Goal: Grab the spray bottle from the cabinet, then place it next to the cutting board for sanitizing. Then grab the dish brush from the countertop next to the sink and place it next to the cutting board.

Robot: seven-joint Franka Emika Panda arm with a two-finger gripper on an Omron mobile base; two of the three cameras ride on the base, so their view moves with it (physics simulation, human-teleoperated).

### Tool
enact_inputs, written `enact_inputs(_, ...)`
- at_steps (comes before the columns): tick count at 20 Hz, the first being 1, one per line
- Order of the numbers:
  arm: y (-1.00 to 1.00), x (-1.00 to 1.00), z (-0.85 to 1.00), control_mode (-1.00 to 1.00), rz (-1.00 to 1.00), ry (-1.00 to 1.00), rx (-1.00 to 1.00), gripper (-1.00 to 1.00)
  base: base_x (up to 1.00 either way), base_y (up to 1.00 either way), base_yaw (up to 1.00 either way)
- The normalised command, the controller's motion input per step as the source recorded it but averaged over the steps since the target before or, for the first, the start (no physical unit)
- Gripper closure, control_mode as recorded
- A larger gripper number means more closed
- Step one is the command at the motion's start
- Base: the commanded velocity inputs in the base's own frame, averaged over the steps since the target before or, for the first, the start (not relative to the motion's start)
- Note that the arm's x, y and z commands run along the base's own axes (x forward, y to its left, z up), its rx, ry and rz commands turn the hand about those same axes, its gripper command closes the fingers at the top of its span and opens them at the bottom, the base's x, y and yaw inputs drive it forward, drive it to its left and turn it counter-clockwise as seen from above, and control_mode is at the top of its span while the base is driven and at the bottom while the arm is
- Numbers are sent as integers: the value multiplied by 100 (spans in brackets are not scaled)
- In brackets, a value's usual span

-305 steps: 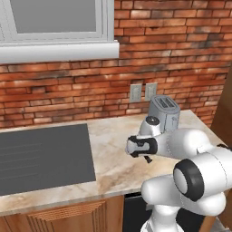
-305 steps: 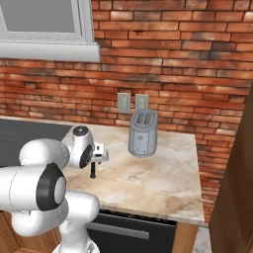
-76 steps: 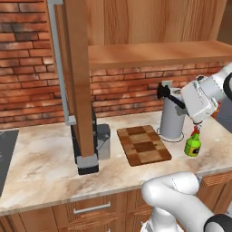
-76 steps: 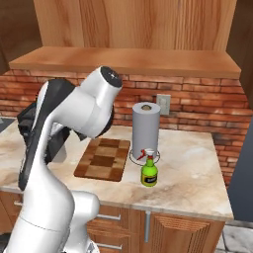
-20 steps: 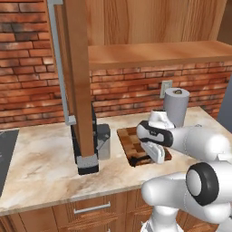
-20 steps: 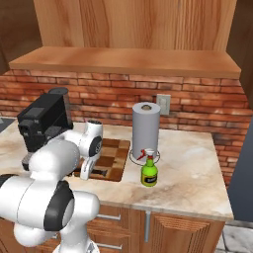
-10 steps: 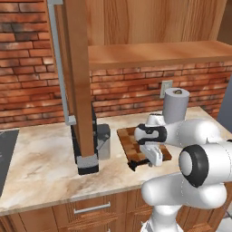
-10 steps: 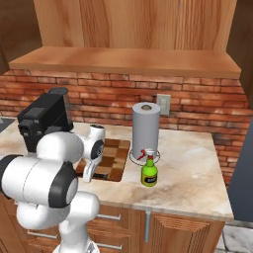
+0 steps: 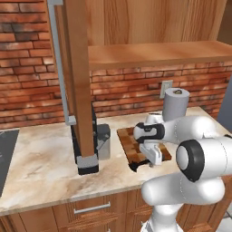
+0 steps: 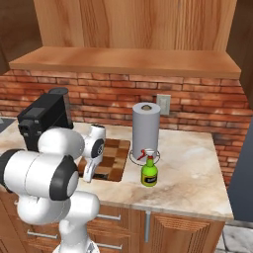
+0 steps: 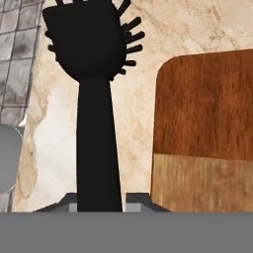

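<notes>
Low beside the checkered wooden cutting board (image 11: 205, 133), claw (image 11: 99, 196) pinching matte-black, bristly dish brush (image 11: 94, 74).

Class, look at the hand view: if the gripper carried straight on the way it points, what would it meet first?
Most likely the countertop beside the cutting board: the gripper points down along the dish brush between its fingers, whose bristle head would touch first, though depth is unclear.
</notes>
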Motion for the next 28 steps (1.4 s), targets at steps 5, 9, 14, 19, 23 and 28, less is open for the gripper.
enact_inputs(5,-28,-36,0,-100,-7,0,0,-100,0,0,0)
enact_inputs(9,-14,4,0,-100,-8,0,0,-100,0,0,0)
enact_inputs(14,-4,6,15,-100,-5,-5,5,-100,0,0,0)
enact_inputs(19,0,-5,98,-100,0,-25,15,-100,0,0,0)
enact_inputs(23,-1,-16,100,-100,0,-27,13,-100,0,0,0)
enact_inputs(28,0,-24,100,-100,0,-42,9,-100,0,0,0)
